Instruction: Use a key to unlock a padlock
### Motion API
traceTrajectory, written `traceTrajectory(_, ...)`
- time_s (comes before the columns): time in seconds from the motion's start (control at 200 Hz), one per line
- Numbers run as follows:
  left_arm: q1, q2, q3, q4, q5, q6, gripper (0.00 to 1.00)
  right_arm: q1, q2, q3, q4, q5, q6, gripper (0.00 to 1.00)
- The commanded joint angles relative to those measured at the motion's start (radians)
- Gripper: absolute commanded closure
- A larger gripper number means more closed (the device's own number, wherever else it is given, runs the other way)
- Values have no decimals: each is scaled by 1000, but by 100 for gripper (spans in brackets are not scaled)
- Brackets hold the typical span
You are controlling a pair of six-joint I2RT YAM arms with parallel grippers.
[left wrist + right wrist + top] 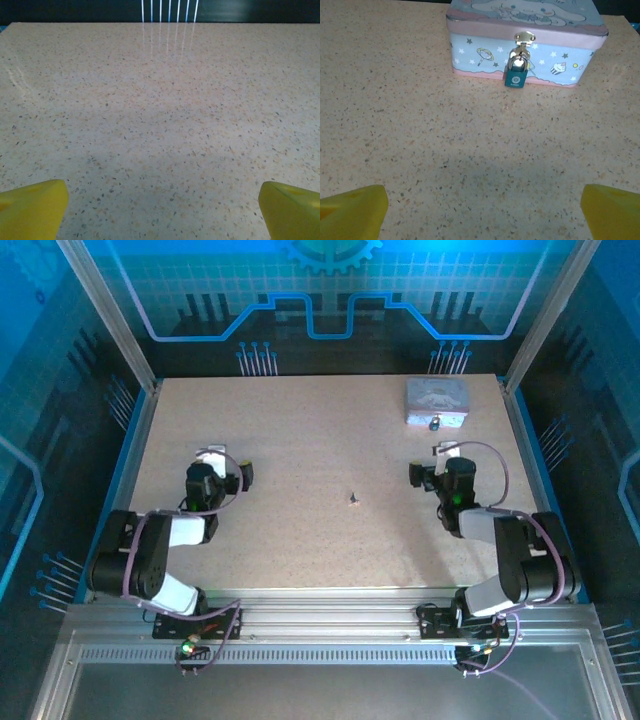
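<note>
The padlock (pixel 515 77) is hanging on the tin's (pixel 485 55) clasp; the key (pixel 353 499) is lying mid-counter (pixel 300 440); left hand (pixel 232 469) and right hand (pixel 432 464) are both gaping apart, holding nothing.

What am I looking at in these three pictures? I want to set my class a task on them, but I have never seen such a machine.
These are two robot arms bolted to the near edge of a speckled table. The wide picture looks down from above and behind them. The other two come from cameras on each wrist, so the yellow tips at the bottom corners are that arm's own fingers. The left claw and right claw are both open and hold nothing. At the far right stands a decorated tin box, with a small teal padlock hanging from its clasp. A tiny dark key lies alone mid-table, between the arms.
</note>
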Motion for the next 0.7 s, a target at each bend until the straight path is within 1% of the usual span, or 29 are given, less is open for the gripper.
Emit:
traceTrajectory(0.0,-5,-99,117,-269,7,-32,1,-19,-91,128,-281,-10,63,0)
traceTrajectory(0.05,-12,-129,150,-342,5,-64,1,-21,-111,160,-365,-10,97,0)
traceTrajectory(0.18,-64,-187,217,-438,16,-156,2,-24,-110,289,-597,21,172,0)
traceTrajectory(0.235,-100,-188,267,-497,17,-181,3,-30,-79,374,-715,30,205,0)
traceTrajectory(0.3,-152,-167,340,-578,12,-212,4,-50,-15,526,-860,4,242,0)
traceTrajectory(0.39,-229,-95,460,-668,16,-273,5,-88,130,747,-1046,-96,269,0)
traceTrajectory(0.485,-308,15,578,-712,65,-355,7,-116,302,981,-1199,-142,289,0)
traceTrajectory(0.625,-412,214,775,-718,86,-443,9,-147,491,1231,-1314,-164,317,0)
traceTrajectory(0.665,-430,279,846,-728,96,-477,10,-158,528,1277,-1325,-170,325,0)
traceTrajectory(0.695,-441,335,904,-736,117,-502,14,-167,557,1315,-1331,-177,332,0)
